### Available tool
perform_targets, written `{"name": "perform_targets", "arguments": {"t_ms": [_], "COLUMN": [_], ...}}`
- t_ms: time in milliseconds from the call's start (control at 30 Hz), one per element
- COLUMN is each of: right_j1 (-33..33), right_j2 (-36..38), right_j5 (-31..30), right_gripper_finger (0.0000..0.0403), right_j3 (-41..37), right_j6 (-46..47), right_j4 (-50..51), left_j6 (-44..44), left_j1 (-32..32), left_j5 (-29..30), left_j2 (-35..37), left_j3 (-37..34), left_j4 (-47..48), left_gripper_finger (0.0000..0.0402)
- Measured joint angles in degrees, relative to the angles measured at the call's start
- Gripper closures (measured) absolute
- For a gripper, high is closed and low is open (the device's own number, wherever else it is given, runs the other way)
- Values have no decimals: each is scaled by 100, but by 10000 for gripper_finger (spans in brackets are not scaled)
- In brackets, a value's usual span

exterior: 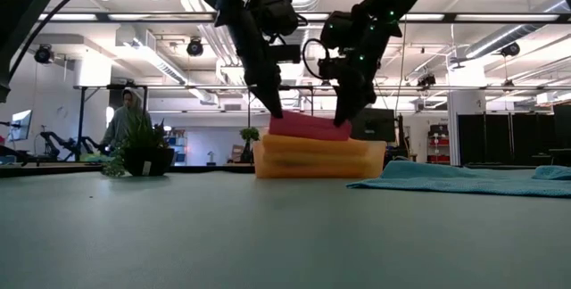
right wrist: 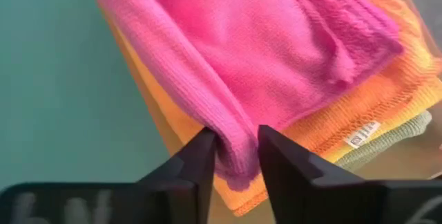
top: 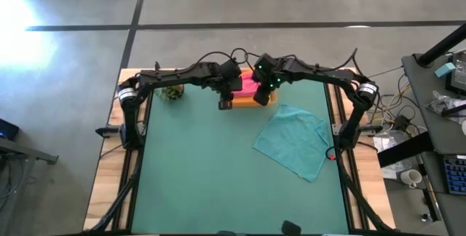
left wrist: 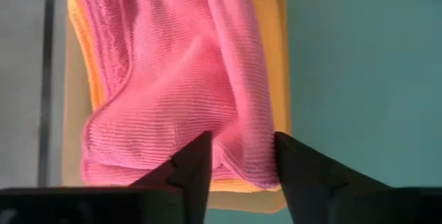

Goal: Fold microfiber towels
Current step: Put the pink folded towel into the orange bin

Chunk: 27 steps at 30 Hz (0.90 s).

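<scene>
A folded pink towel (top: 247,84) lies on top of a stack of folded orange (right wrist: 359,106), yellow and olive green (right wrist: 390,141) towels. The stack sits in the shallow tan tray (left wrist: 69,134) at the table's far middle. My left gripper (exterior: 272,111) is opening at the pink towel's left end. My right gripper (exterior: 343,119) is opening at its right end. A teal towel (top: 295,140) lies spread flat on the table's right half. My left gripper opens its two fingers around a rounded fold of the pink towel (left wrist: 242,155), at the towel's near left corner. The fingers come from above, pointing down. The towel rests on the stack. My right gripper opens its two fingers around the pink towel's folded edge (right wrist: 235,141), at the towel's right end. The fingers come from above, pointing down. The towel lies on the orange towel below it, slightly raised at this end.
A small green plant ball (top: 172,92) stands at the table's far left, beside the left arm. The teal towel's far corner lies close to the tray. The green mat (top: 204,170) is bare on its near and left parts. A person shows in the room beyond (exterior: 125,119).
</scene>
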<state>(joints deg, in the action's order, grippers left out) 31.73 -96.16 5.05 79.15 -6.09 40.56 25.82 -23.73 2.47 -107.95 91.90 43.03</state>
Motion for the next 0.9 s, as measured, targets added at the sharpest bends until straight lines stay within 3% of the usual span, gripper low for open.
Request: {"name": "perform_targets", "arguments": {"t_ms": [167, 333, 567, 900], "right_j1": [-1, -1, 25, 56], "right_j2": [176, 480, 635, -214], "right_j5": [55, 76, 135, 793], "right_gripper_finger": [251, 227, 223, 237], "right_j3": [2, 92, 181, 127], "right_j6": [171, 161, 124, 106], "right_j4": [79, 286, -209, -1120], "left_j6": [0, 4, 0, -443], "left_j1": [2, 0, 0, -61], "left_j5": [499, 578, 610, 647], "left_j2": [95, 266, 683, 1347], "left_j3": [70, 205, 177, -181], "left_j4": [297, 716, 891, 1139], "left_gripper_finger": [226, 217, 216, 216]}}
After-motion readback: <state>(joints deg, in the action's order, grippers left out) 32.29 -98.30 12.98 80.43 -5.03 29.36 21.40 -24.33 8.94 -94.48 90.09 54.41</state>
